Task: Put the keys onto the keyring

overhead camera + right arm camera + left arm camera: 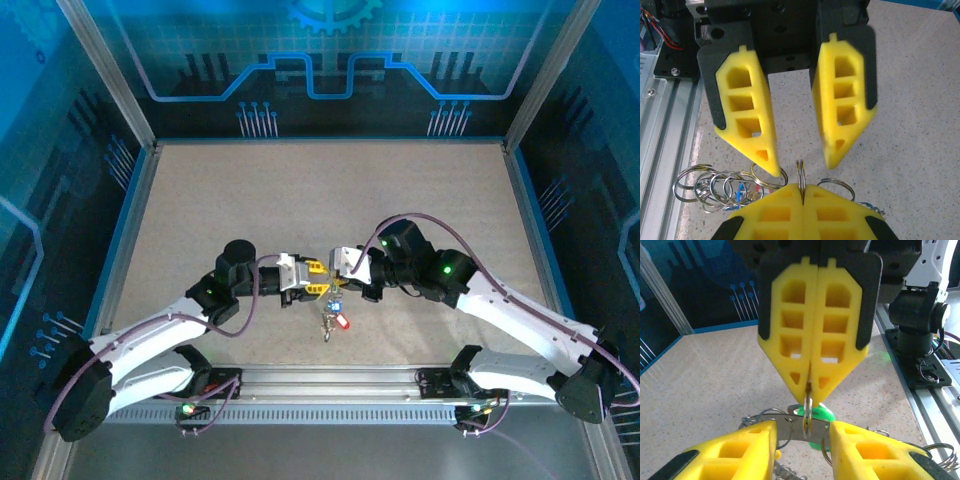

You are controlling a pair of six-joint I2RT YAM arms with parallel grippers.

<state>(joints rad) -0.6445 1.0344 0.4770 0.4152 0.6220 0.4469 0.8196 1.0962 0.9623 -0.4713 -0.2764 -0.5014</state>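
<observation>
Centrally, right fingers (pixel 770 212) clamped on keyring (pixel 800 172) rim, left fingers (pixel 747 110) apart near it, table (pixel 330 190) edges distant

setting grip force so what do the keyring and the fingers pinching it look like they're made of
The keyring looks like thin polished metal wire, likely steel: silvery with bright glints. The fingers of the right gripper look like matte yellow plastic, possibly foam: flat colour, no shine, open lattice cells.
</observation>
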